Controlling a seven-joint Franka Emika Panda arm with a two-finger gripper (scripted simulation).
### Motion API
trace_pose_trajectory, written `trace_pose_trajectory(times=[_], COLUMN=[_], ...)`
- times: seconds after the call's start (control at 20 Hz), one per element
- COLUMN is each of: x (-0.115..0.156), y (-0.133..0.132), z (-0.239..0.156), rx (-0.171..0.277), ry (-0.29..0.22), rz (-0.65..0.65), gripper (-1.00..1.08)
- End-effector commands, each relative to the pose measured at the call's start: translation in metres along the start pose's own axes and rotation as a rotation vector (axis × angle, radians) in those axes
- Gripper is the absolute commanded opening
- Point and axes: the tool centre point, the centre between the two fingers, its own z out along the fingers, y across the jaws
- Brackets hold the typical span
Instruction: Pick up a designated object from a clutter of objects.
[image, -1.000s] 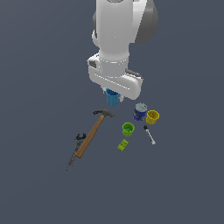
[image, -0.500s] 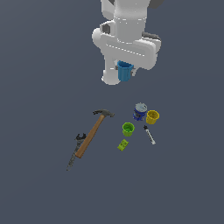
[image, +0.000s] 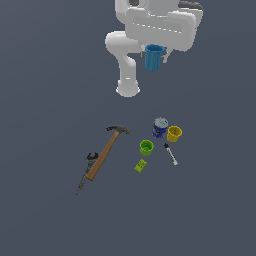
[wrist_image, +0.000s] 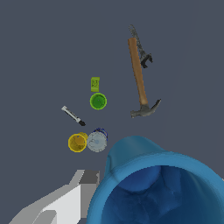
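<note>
Raised high above the hammer (image: 106, 151) and green cup (image: 146, 147), gripper (image: 154, 59) pointing down, clamped on the upright bright-blue cup (image: 153, 58).

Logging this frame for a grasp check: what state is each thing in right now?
blue cup: held aloft in the tool, upright, mouth open.
green cup: upright on the floor.
yellow cup: upright, beside the can.
dark-blue can: upright.
hammer: lying flat.
small green box: lying flat.

Smooth bright-blue plastic cup (image: 154, 57), wooden-handled hammer (image: 106, 152) with dull metal head, grey-topped dark-blue can (image: 160, 127), matt white arm (image: 131, 60)
</note>
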Motion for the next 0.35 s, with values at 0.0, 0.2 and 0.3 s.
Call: trace_pose_trajectory(times=[0.0, 0.2, 0.3], x=[-0.0081, -0.0144, -0.0152], y=[-0.0006, -0.0015, -0.0017], z=[-0.0092, -0.0166, -0.0175], rx=[0.000, 0.001, 0.001], ry=[-0.001, -0.001, -0.001], rz=[0.000, 0.000, 0.000], gripper=[-1.00, -1.00, -1.00])
